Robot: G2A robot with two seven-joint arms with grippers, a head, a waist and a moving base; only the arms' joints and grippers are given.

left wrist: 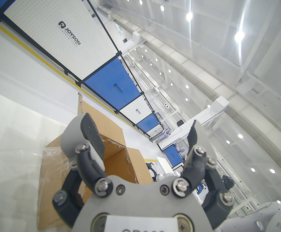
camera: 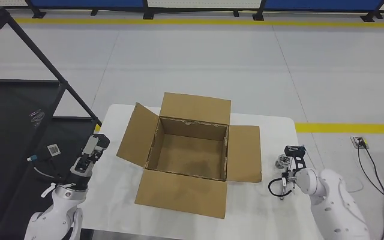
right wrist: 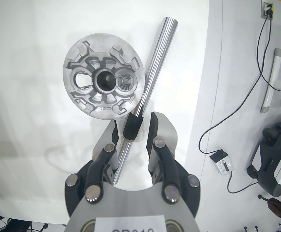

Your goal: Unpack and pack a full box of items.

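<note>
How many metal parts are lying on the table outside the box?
2. A round metal disc lies on the table by the right gripper; a metal rod lies alongside the disc, passing between that gripper's open fingers. The box looks empty, so probably none hidden.

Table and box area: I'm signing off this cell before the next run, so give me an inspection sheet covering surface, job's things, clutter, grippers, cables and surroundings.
Surface: white table, no spills seen.
Job's things: cardboard box open, flaps spread, bare bottom; metal disc and steel rod lying on the table beside it, rod alongside the disc's rim.
Clutter: nothing seen on the table.
Grippers: left gripper open, holding nothing, near the box; right gripper open, astride the rod.
Cables: black cable on the floor, running to a socket.
Surroundings: yellow floor line, black frame.
</note>
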